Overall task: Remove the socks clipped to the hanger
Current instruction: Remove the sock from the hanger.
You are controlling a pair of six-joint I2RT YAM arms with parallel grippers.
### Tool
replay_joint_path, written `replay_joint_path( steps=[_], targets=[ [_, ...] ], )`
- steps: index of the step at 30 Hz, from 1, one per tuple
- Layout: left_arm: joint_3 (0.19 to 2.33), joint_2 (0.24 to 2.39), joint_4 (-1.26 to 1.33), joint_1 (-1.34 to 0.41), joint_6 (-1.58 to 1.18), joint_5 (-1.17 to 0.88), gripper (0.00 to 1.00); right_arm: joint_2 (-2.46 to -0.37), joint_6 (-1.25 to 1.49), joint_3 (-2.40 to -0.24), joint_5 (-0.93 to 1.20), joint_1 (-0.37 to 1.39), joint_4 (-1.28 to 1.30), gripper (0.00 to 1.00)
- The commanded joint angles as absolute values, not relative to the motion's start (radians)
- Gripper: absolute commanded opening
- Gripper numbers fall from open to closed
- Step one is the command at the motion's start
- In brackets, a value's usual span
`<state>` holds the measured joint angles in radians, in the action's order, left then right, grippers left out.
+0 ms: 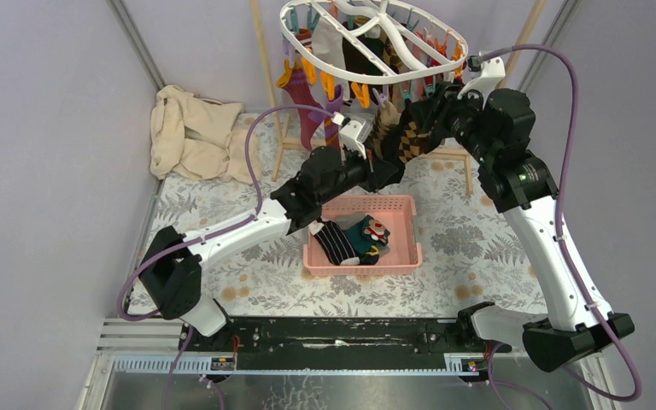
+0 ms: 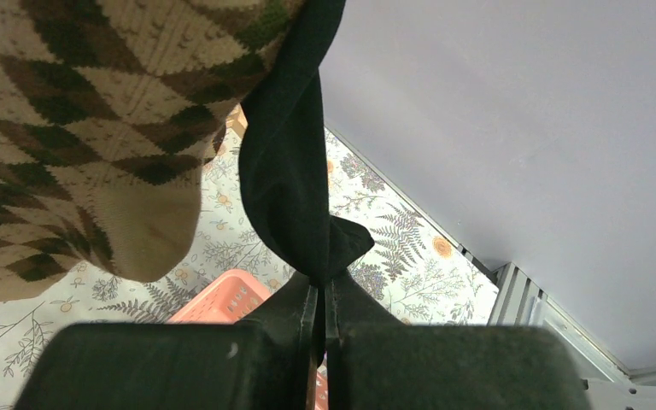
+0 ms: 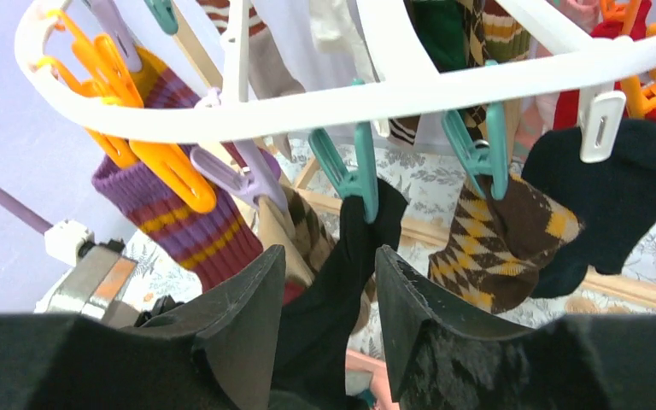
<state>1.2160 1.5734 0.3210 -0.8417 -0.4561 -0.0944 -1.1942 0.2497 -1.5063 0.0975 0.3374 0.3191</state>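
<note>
Hanger (image 1: 293,36), top view: over surface's far edge, socks clipped round rim, both arms reaching up beneath; grips hidden. Left wrist: left end effector (image 2: 320,295) clamped on black sock (image 2: 286,171), hanging vertical above it. Right wrist: right end effector (image 3: 331,265) half-wide, straddling that sock just below teal clip (image 3: 359,175); nearer arm.

left tool (image 2: 320,295) clamped on black sock (image 2: 286,171) | argyle sock (image 2: 77,128) just left | pink basket (image 2: 226,301) below
</note>
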Motion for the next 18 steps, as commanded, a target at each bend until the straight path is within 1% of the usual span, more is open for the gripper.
replay_joint_path(
  steps=[1, 5, 8, 15, 18],
  targets=[
    [1.259, 1.575, 0.319, -0.841, -0.441, -0.089, 0.0, -1.234, 0.221, -1.557, 0.082, 0.334, 0.195, 0.51],
    [1.261, 1.578, 0.319, -0.842, -0.443, -0.094, 0.0, -1.253, 0.217, -1.556, 0.057, 0.337, 0.157, 0.51],
    [1.261, 1.579, 0.319, -0.842, -0.441, -0.094, 0.0, -1.271, 0.209, -1.562, 0.03, 0.344, 0.15, 0.56],
    [1.261, 1.581, 0.321, -0.841, -0.439, -0.094, 0.0, -1.304, 0.184, -1.559, -0.034, 0.364, 0.128, 0.61],
    [1.261, 1.58, 0.321, -0.84, -0.437, -0.094, 0.0, -1.312, 0.171, -1.558, -0.06, 0.376, 0.115, 0.61]
  ],
)
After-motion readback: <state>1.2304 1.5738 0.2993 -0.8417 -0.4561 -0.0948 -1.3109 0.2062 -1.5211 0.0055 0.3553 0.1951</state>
